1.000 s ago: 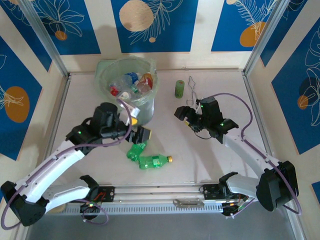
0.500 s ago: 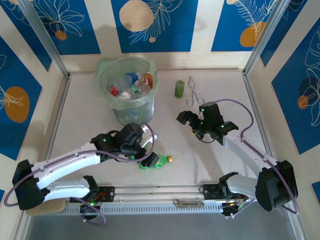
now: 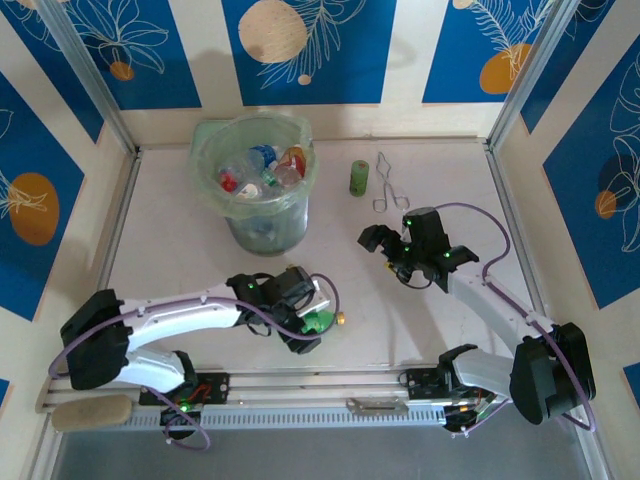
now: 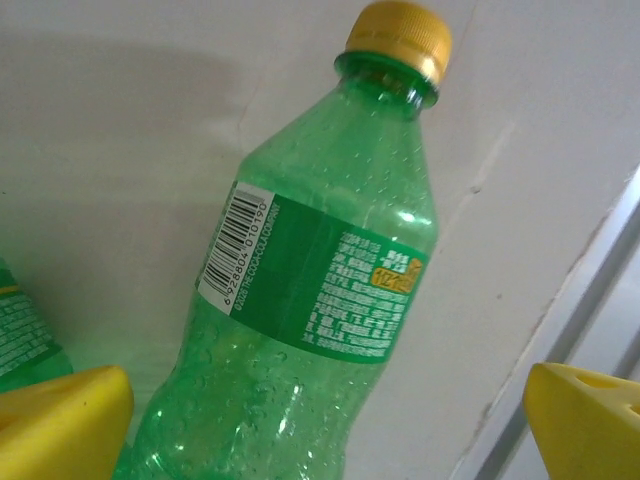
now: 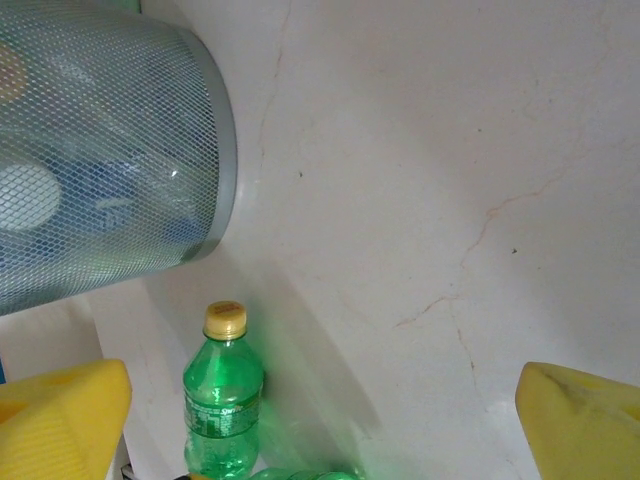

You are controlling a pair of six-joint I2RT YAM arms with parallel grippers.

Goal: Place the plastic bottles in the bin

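Toward the table's far left, the bin [image 3: 240,215] holds a heap of plastic bottles [image 3: 262,168], clear and blue-labelled, one red. Near the front edge, a green bottle [image 4: 310,290] with a yellow cap lies between the left gripper's [image 4: 320,420] wide-apart jaws. The right gripper [image 5: 320,425] hangs spread and empty.

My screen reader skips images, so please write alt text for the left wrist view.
A green bottle with a yellow cap lies on the white table, framed between the two yellow fingertips of the open left tool. The label of a second green bottle peeks in at the left edge.
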